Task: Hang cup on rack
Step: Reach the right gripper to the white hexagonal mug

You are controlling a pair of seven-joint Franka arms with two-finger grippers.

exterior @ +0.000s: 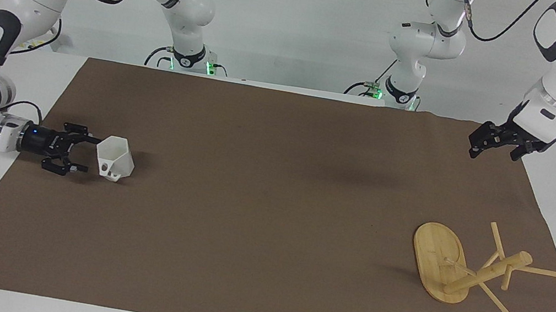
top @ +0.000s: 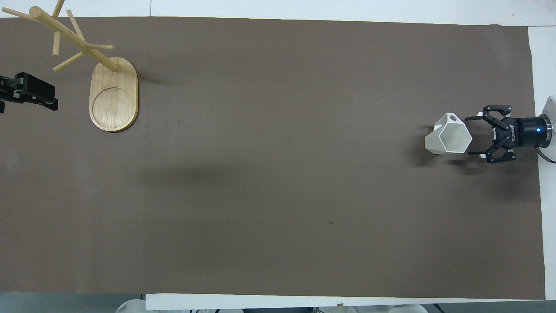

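Note:
The white faceted cup (exterior: 115, 158) (top: 449, 138) stands on the brown mat toward the right arm's end, rim up, with its handle on the side farther from the robots. My right gripper (exterior: 92, 154) (top: 471, 135) is low over the mat beside the cup and lies level. It is open, and its fingertips (exterior: 97, 139) reach the cup's rim, one on each side. The bamboo rack (exterior: 464, 266) (top: 110, 89) stands upright toward the left arm's end. My left gripper (exterior: 498, 140) (top: 30, 90) waits in the air over the mat's edge beside the rack.
The brown mat (exterior: 267, 221) (top: 278, 195) covers most of the white table. Nothing else lies on it between the cup and the rack. The rack's thin pegs (exterior: 544, 272) stick out toward the mat's edge.

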